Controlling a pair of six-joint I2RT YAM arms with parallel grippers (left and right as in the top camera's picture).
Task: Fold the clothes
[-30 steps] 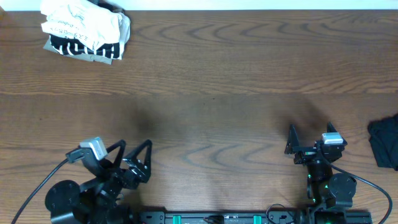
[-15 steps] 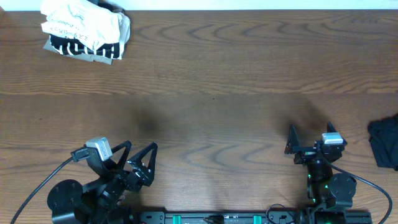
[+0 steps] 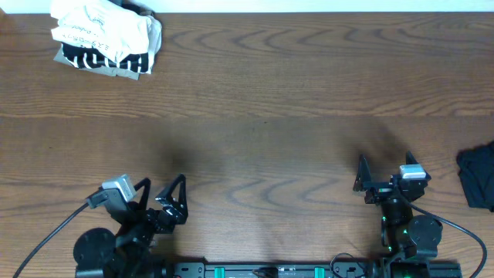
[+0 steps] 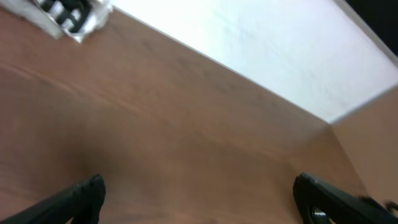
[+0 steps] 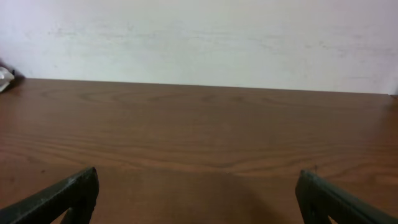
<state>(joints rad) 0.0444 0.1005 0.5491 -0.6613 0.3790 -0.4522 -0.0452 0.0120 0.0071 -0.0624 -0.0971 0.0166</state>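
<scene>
A folded stack of clothes (image 3: 106, 42) lies at the table's far left corner: a white T-shirt with dark lettering on top and a black-and-white striped piece under it. The left wrist view catches this stack (image 4: 68, 12) at its top left. A crumpled black garment (image 3: 478, 179) lies at the right edge. My left gripper (image 3: 164, 184) hovers near the front left, open and empty (image 4: 199, 185). My right gripper (image 3: 385, 164) stands near the front right, open with nothing between its fingers (image 5: 198, 180). Both are clear of any garment.
The brown wooden table (image 3: 262, 100) stretches between the grippers and the garments. A white wall (image 5: 199, 37) runs along its far edge. The arm bases and cables sit along the front edge.
The left arm swung a little to the right, then came back left and drew slightly toward its base. The right arm and the clothes have not moved.
</scene>
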